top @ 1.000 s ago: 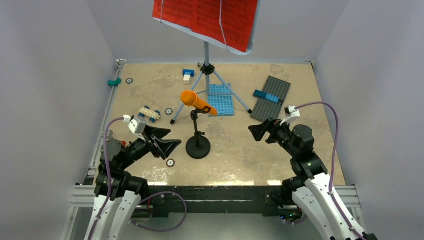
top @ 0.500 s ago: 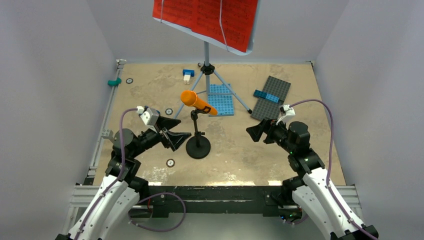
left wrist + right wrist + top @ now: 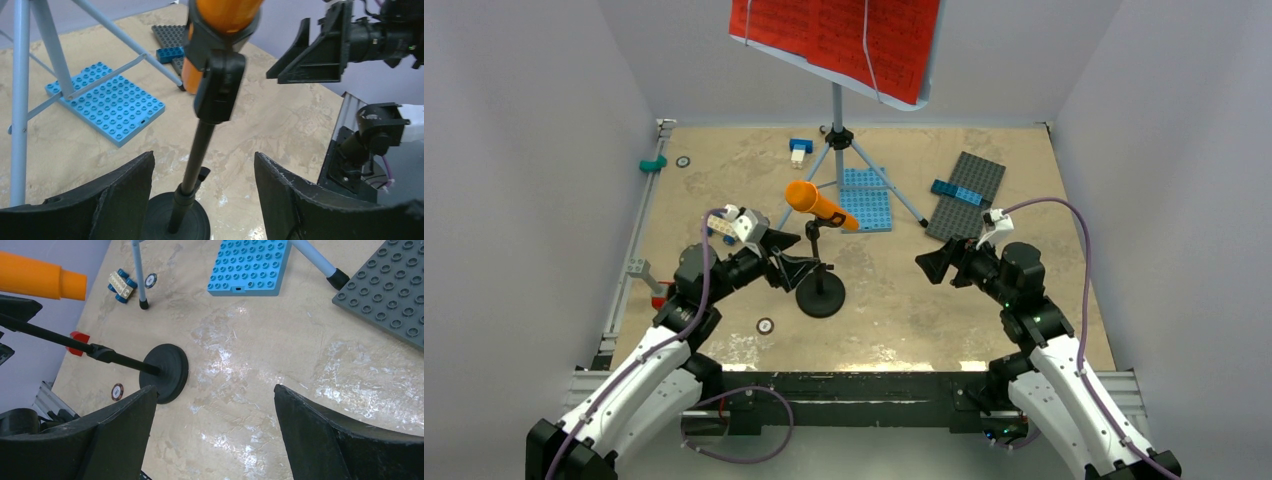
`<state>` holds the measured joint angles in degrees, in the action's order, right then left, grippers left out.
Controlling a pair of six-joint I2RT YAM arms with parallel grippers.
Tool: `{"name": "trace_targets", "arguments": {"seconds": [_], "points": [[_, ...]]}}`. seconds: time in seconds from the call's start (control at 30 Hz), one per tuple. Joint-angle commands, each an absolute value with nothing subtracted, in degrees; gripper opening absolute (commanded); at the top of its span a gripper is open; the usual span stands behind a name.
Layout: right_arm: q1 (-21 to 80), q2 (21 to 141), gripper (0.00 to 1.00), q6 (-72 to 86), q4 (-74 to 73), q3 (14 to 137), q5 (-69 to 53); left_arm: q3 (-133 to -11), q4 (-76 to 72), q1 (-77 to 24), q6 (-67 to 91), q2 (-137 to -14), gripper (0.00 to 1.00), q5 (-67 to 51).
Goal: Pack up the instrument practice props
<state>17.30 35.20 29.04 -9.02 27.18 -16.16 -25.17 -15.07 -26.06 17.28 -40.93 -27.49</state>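
Top external view: orange toy microphone [image 3: 819, 206] clipped aslant on its short black round-based stand [image 3: 820, 296], mid-table. Left gripper [image 3: 807, 262] has its jaws spread, one on each side of the stand's thin pole above the base. Left wrist view shows gaps on both sides, no contact. Right gripper [image 3: 932, 266] gapes empty, off to the stand's right. Pale-blue perforated music stand on grey tripod legs [image 3: 836, 110] stands behind, red sheet-music pages [image 3: 834, 35] on its desk. Blue studded brick plate [image 3: 865, 198] lies between the tripod legs.
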Motion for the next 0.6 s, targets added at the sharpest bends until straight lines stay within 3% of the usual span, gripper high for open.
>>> {"name": "trace_targets", "arguments": {"seconds": [0.0,0.3,0.57], "points": [[17.4,35.5,0.91,28.4,-7.2,29.6,-17.8,-26.7,-23.6,-28.7,15.1,-43.5,0.73,-23.2],[17.4,35.5,0.91,28.3,-8.0,30.0,-17.8,-26.4,-27.2,-37.0,10.5,-47.3,0.6,-14.8],[17.4,35.8,0.9,28.4,-8.0,29.7,-18.0,-23.5,-30.9,-40.1,8.4,-46.0,0.42,-6.4]]}}
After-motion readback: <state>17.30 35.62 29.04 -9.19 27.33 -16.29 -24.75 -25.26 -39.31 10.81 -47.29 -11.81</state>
